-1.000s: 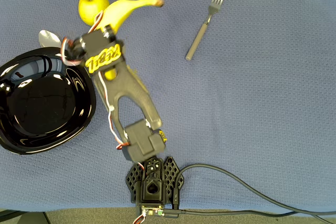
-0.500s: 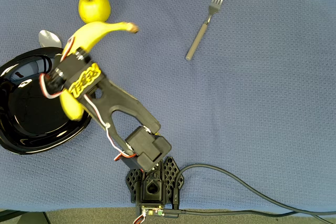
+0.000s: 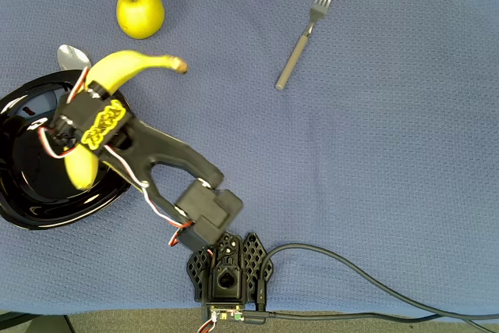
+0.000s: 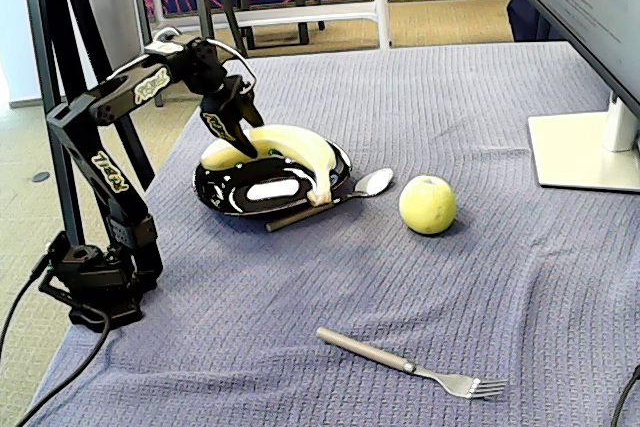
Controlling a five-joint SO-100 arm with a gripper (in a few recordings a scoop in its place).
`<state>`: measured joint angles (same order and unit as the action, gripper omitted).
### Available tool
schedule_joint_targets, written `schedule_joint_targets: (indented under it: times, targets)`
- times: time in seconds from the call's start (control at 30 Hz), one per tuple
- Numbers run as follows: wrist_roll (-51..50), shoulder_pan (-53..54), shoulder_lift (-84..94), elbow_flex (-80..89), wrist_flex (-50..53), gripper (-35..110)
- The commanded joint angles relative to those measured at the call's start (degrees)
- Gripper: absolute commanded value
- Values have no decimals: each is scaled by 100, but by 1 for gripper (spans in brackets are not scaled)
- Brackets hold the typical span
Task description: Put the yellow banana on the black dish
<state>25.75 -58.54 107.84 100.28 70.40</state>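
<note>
Arm reaches from base at bottom centre up-left to the dish at left edge; gripper holds the banana mid-length, fingers hidden under the wrist; banana's lower end lies over dish interior, stem end sticks out past the rim to upper right; spoon bowl shows just above the rim beside banana; apple apart above; fork well right, tines up; blue cloth; cable runs right from base.
</note>
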Motion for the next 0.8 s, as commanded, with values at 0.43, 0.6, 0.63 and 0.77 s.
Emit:
schedule_joint_targets:
  times: [0.43,0.6,0.63,0.77]
  targets:
    - [-861,-923,-1477,-1485,-536,0]
    - [-914,-1046,-1608,-1512,-598,0]
    - [-932,-1055,-1626,-1521,-606,0]
    - [-1160,-1072,-1767,-1564,-615,0]
